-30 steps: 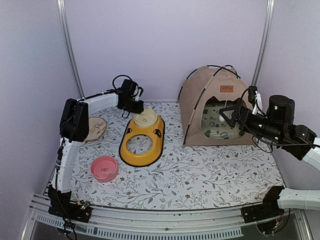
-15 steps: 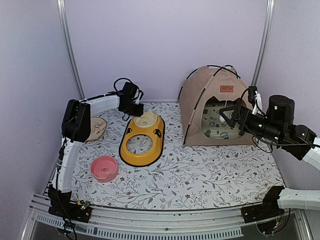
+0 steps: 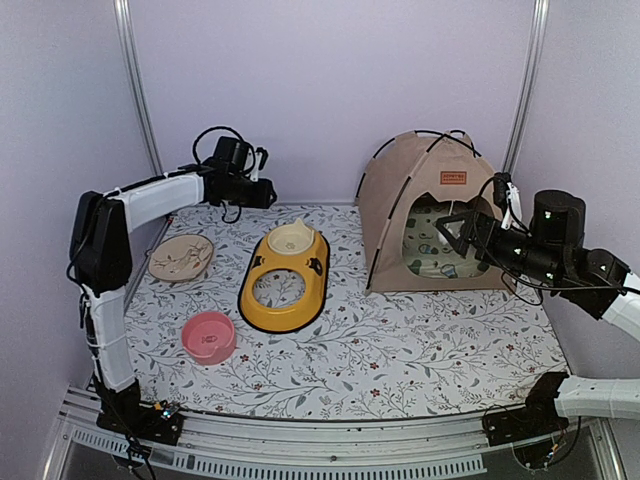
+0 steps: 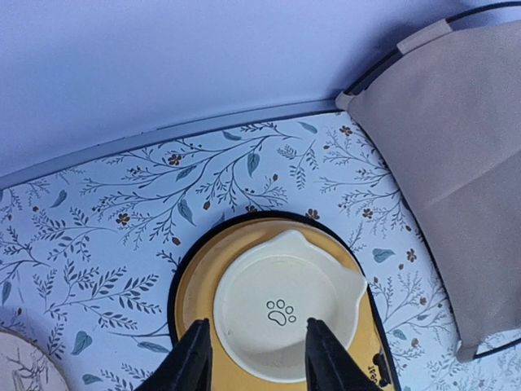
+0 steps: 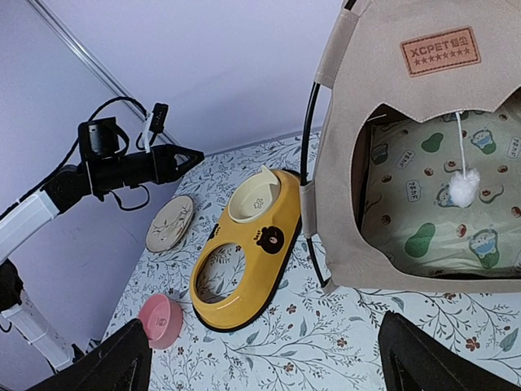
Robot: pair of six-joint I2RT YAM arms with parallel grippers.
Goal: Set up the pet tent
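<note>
The pet tent [image 3: 395, 205] looks pretty much up already: it stands on its own at the back right of the surface [image 3: 400, 350], poles crossed over the top, doorway facing front, patterned mat [image 5: 423, 212] lying inside. The right pincer [image 3: 450, 228] hangs just in front of that doorway, fingers spread wide with nothing in them. The left pincer [image 3: 264, 192] is up over the back left, above the far end of the yellow feeder [image 3: 285, 280], also parted and empty. The risk is mostly on the right side. If that arm pushes forward it'd probably shove the light fabric shell back rather than grab anything, and the white pompom [image 5: 464, 189] dangling on its string in the doorway is an easy snag for an open finger. A hard poke could also bend a pole or drag the mat askew. Room is tight back there, with the tent near the rear wall and the right wall close too. The easy space is the front middle of the surface, between the feeder and the tent. The pink bowl [image 3: 208, 336] and the round tan dish [image 3: 180, 257] sit well off to the left, out of the way.
</note>
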